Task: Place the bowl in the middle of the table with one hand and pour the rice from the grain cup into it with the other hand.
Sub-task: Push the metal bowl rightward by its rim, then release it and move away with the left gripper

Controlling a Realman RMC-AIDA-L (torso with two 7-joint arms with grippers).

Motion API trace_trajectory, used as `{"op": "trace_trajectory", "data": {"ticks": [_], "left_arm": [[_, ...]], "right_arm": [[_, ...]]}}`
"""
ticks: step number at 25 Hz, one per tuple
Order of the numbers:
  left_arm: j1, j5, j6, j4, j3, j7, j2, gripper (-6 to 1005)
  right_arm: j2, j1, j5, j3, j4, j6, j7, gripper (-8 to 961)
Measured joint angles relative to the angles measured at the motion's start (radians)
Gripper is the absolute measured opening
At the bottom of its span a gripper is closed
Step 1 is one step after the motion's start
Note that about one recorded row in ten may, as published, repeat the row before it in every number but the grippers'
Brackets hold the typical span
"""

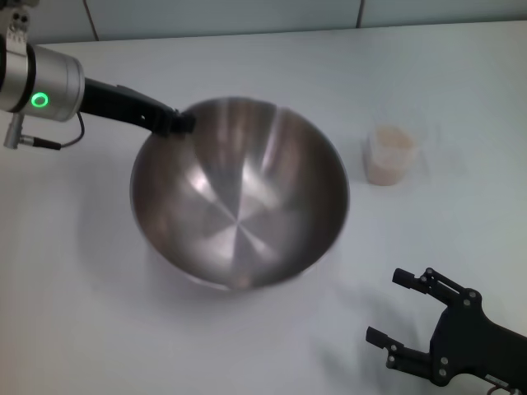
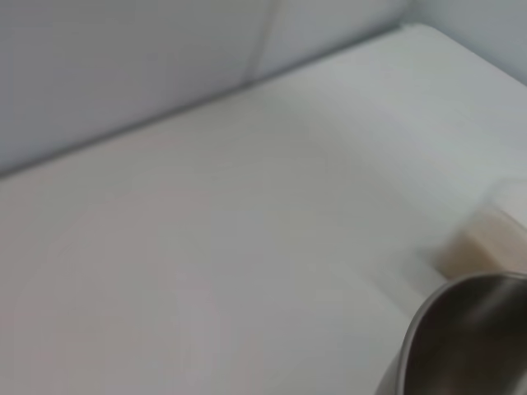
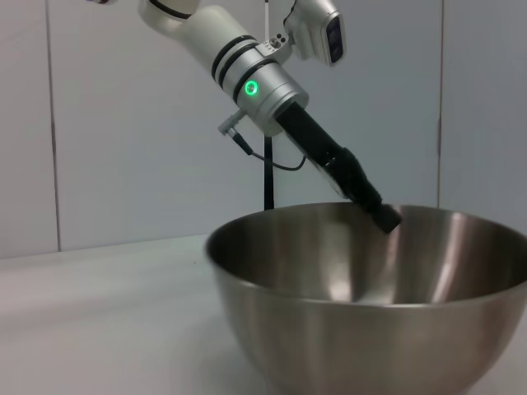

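The plain white flat table (image 1: 74, 313) carries a large, deep, shiny stainless-steel bowl (image 1: 239, 197) near its middle, upright with its opening facing up. The left claw (image 1: 174, 122) pinches the bowl's far-left rim, its black fingers closed on the thin edge. The right claw (image 1: 394, 306) hovers low over the table's near right corner, fingers spread apart and empty. A small clear plastic grain cup (image 1: 389, 154) stands upright to the bowl's right, apart from it, filled with beige-white rice (image 1: 389, 146).
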Motion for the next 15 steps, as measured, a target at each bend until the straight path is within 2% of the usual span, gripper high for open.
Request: {"op": "trace_trajectory", "data": {"ticks": [7, 9, 15], "left_arm": [[0.052, 0.036, 0.069, 0.064, 0.004, 0.000, -0.026, 47], [0.073, 0.037, 0.058, 0.077, 0.004, 0.014, -0.036, 47], [0.082, 0.024, 0.020, 0.067, 0.007, 0.045, -0.048, 46]], "right_arm": [[0.000, 0.000, 0.000, 0.000, 0.000, 0.000, 0.000, 828], [0.000, 0.000, 0.000, 0.000, 0.000, 0.000, 0.000, 828], [0.000, 0.001, 0.000, -0.001, 0.000, 0.000, 0.000, 829]]}}
